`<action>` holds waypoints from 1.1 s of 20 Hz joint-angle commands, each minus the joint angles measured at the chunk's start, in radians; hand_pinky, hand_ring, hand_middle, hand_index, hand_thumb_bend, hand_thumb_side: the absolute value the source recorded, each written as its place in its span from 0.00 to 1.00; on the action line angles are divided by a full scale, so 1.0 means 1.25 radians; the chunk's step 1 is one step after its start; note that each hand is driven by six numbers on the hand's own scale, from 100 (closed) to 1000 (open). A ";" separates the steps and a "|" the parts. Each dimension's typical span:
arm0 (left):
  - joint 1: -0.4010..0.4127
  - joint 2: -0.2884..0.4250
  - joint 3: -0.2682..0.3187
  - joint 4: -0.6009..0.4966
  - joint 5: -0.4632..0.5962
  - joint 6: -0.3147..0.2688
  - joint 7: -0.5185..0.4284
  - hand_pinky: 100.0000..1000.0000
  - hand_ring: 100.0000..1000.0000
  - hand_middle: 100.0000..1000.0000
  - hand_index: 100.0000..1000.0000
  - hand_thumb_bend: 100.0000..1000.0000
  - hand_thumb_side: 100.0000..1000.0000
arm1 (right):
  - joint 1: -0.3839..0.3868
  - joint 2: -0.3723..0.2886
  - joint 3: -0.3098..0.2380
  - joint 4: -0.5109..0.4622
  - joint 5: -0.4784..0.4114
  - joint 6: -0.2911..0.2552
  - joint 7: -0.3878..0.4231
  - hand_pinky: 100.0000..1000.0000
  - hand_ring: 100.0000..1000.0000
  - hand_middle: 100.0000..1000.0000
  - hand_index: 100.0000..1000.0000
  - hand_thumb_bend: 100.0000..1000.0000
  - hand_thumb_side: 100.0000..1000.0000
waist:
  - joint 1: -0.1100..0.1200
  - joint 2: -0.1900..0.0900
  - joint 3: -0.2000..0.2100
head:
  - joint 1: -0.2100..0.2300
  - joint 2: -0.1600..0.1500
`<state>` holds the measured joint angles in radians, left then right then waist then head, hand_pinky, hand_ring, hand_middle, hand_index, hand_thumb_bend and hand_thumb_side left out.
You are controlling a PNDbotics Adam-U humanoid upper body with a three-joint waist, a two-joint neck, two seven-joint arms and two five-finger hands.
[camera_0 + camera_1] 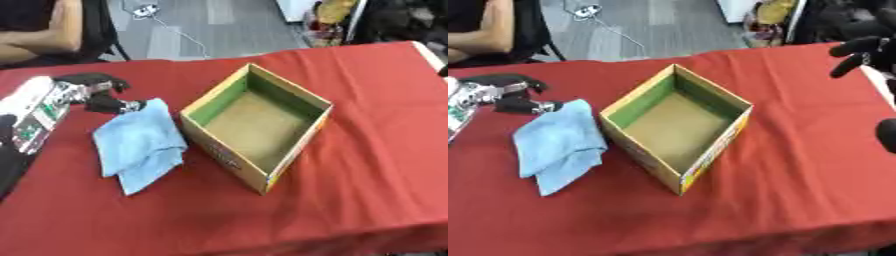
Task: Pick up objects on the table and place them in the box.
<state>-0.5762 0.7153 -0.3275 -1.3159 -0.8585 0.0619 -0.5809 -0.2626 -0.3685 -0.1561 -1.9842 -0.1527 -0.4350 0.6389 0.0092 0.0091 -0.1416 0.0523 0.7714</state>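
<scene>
Left eye view: my left hand [101, 95], fingers open at the blue cloth's [138, 142] top corner, beside the box [254, 125]; right hand's [864, 52] fingers unclear.

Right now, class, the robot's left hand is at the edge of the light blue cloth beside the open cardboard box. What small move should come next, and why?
Probably move the open left hand further over the light blue cloth: its fingertips only reach the edge, and the open cardboard box looks empty.
</scene>
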 commanded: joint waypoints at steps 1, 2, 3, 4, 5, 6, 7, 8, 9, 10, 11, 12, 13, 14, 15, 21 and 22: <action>0.005 0.025 -0.014 -0.092 -0.150 -0.054 -0.002 0.69 0.76 0.77 0.99 0.86 0.84 | -0.012 -0.010 -0.001 -0.013 -0.004 0.001 0.004 0.54 0.72 0.81 0.98 0.42 0.60 | 0.001 -0.007 -0.002 | 0.001 -0.001; 0.012 0.024 -0.016 -0.109 -0.186 -0.072 -0.007 0.70 0.76 0.77 0.99 0.86 0.84 | -0.013 -0.009 -0.001 -0.013 -0.005 0.001 0.004 0.54 0.72 0.81 0.98 0.42 0.60 | 0.001 -0.007 -0.002 | -0.001 -0.001; 0.016 0.024 -0.020 -0.119 -0.208 -0.090 -0.016 0.71 0.76 0.77 0.99 0.86 0.85 | -0.013 -0.010 0.000 -0.013 -0.005 0.001 0.005 0.54 0.72 0.81 0.98 0.42 0.60 | 0.001 -0.007 -0.002 | -0.001 -0.001; 0.017 0.023 -0.021 -0.124 -0.220 -0.105 -0.026 0.71 0.76 0.77 0.99 0.86 0.85 | -0.013 -0.010 0.000 -0.013 -0.006 0.001 0.006 0.54 0.72 0.81 0.98 0.42 0.60 | 0.000 -0.007 -0.002 | -0.001 -0.001; 0.017 0.024 -0.023 -0.126 -0.227 -0.118 -0.035 0.73 0.77 0.77 0.99 0.86 0.87 | -0.013 -0.010 0.000 -0.013 -0.006 0.001 0.007 0.54 0.72 0.81 0.98 0.42 0.60 | 0.000 -0.007 -0.002 | -0.001 -0.001; 0.016 0.025 -0.025 -0.127 -0.230 -0.131 -0.047 0.73 0.77 0.77 0.99 0.86 0.87 | -0.013 -0.010 0.001 -0.013 -0.007 0.000 0.008 0.54 0.72 0.81 0.98 0.42 0.60 | 0.000 -0.007 -0.002 | 0.000 -0.001; 0.014 0.026 -0.026 -0.127 -0.232 -0.140 -0.057 0.75 0.78 0.77 1.00 0.86 0.89 | -0.012 -0.010 0.001 -0.013 -0.007 0.000 0.009 0.54 0.72 0.81 0.98 0.42 0.60 | 0.000 -0.007 -0.002 | 0.001 -0.001; 0.012 0.027 -0.027 -0.126 -0.234 -0.148 -0.067 0.75 0.78 0.77 1.00 0.86 0.89 | -0.012 -0.010 0.001 -0.013 -0.007 0.000 0.010 0.54 0.72 0.81 0.98 0.42 0.60 | 0.001 -0.007 -0.001 | 0.002 -0.001; 0.010 0.027 -0.029 -0.125 -0.234 -0.154 -0.075 0.77 0.79 0.77 1.00 0.86 0.91 | -0.012 -0.010 0.001 -0.013 -0.007 0.000 0.010 0.54 0.72 0.81 0.98 0.42 0.60 | 0.001 -0.007 -0.001 | 0.003 -0.001; 0.009 0.028 -0.031 -0.123 -0.235 -0.160 -0.082 0.76 0.79 0.77 1.00 0.86 0.90 | -0.012 -0.010 0.002 -0.013 -0.007 0.000 0.011 0.54 0.72 0.81 0.98 0.42 0.60 | 0.001 -0.007 -0.001 | 0.003 -0.001; 0.008 0.028 -0.034 -0.121 -0.235 -0.165 -0.089 0.79 0.80 0.78 1.00 0.87 0.92 | -0.012 -0.010 0.002 -0.013 -0.007 0.001 0.012 0.54 0.72 0.81 0.98 0.42 0.60 | 0.001 -0.006 -0.001 | 0.004 -0.001; 0.007 0.028 -0.039 -0.116 -0.234 -0.170 -0.099 0.80 0.80 0.78 1.00 0.87 0.92 | -0.013 -0.010 0.002 -0.013 -0.007 0.001 0.013 0.54 0.72 0.81 0.98 0.42 0.60 | 0.002 -0.006 -0.002 | 0.004 -0.001; 0.005 0.027 -0.040 -0.112 -0.232 -0.173 -0.107 0.82 0.81 0.78 1.00 0.88 0.93 | -0.013 -0.010 0.003 -0.013 -0.008 0.001 0.013 0.54 0.72 0.81 0.98 0.41 0.60 | 0.002 -0.006 -0.002 | 0.004 -0.001; 0.004 0.026 -0.046 -0.098 -0.227 -0.178 -0.126 0.83 0.81 0.78 1.00 0.89 0.94 | -0.014 -0.010 0.003 -0.013 -0.008 0.001 0.014 0.54 0.72 0.81 0.98 0.41 0.61 | 0.002 -0.006 -0.003 | 0.005 -0.001; 0.001 0.023 -0.048 -0.085 -0.221 -0.181 -0.145 0.82 0.81 0.79 1.00 0.89 0.95 | -0.015 -0.010 0.004 -0.013 -0.009 0.001 0.015 0.54 0.72 0.81 0.98 0.41 0.61 | 0.003 -0.006 -0.003 | 0.005 -0.001; -0.021 0.001 -0.053 0.027 -0.149 -0.171 -0.249 0.81 0.81 0.80 1.00 0.93 0.98 | -0.019 -0.009 0.006 -0.013 -0.011 0.003 0.021 0.54 0.72 0.81 0.98 0.41 0.61 | 0.005 -0.005 -0.007 | 0.007 -0.001; -0.027 -0.001 -0.055 0.042 -0.144 -0.170 -0.255 0.81 0.80 0.80 1.00 0.93 0.98 | -0.019 -0.009 0.006 -0.013 -0.011 0.003 0.022 0.53 0.72 0.81 0.98 0.41 0.61 | 0.005 -0.005 -0.007 | 0.007 -0.001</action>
<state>-0.5880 0.6998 -0.4011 -1.2789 -1.0563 -0.1523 -0.8806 -0.2710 -0.3685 -0.1449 -1.9842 -0.1631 -0.4266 0.6579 0.0153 0.0106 -0.1506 0.0530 0.7714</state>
